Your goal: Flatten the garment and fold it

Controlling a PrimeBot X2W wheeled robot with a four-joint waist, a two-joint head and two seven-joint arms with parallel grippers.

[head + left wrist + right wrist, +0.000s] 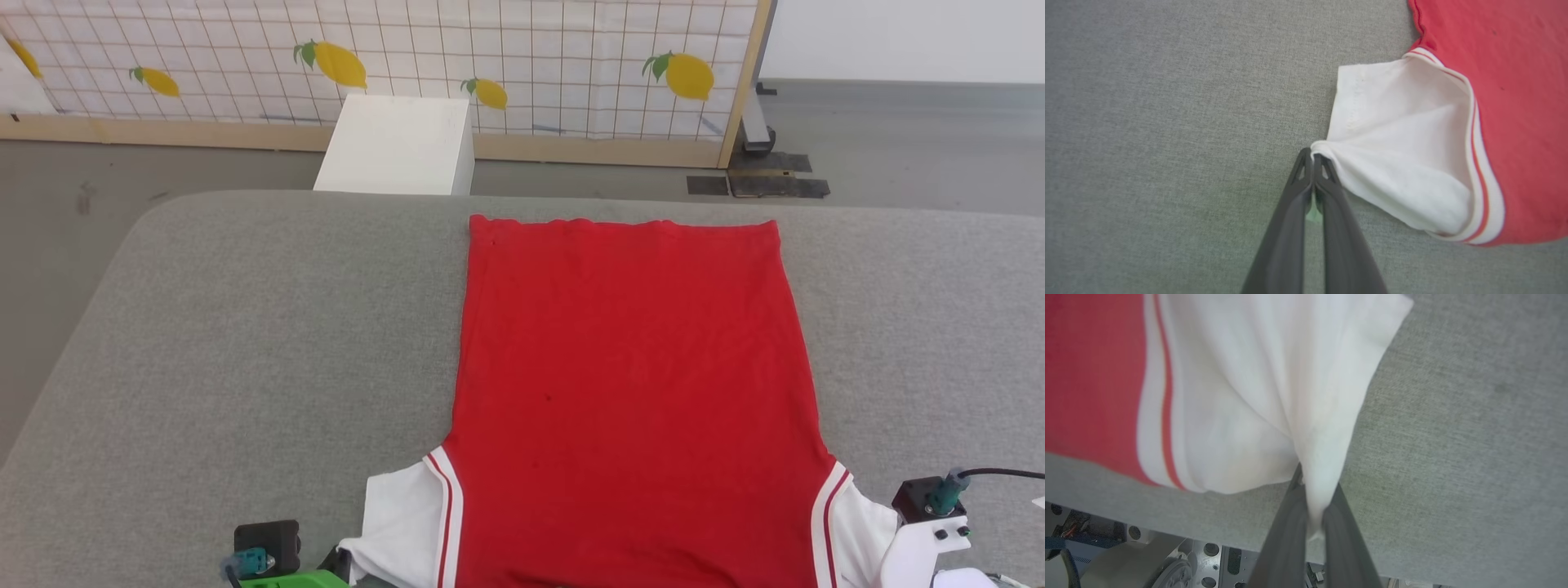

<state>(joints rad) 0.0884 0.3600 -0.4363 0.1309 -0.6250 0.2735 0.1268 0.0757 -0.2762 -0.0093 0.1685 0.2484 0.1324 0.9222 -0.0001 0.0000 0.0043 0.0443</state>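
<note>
- The red jersey T-shirt (pixel 629 367) lies stretched out on the grey fabric surface (pixel 245 351), plain red side up. Its hem (pixel 624 224) is at the far end and its shoulders are near the robot.
- The left tool (pixel 1312 157) has its fingers pressed together on the very corner of the left sleeve (pixel 1400 155). The white cloth runs from that pinch in a taut ridge back to the striped seam.
- The right tool (pixel 1314 498) is clamped the same way on the right sleeve (pixel 1274 375), with a bunch of white fabric squeezed between its fingers close to the near edge of the surface.
- Why a corner each? My read is that pulling the two sleeves apart draws the shoulders wide and takes the slack out of the body.
- It looks to be working: the red panel is nearly smooth, with only faint ripples and both side edges running fairly straight.
- The sleeves themselves are not flat yet. Each one tents up toward its pinch, so the flattening looks close to done and the folding not yet begun.
- Watch the right side, where the cloth sits right by the edge and could slide off if let go carelessly.
</note>
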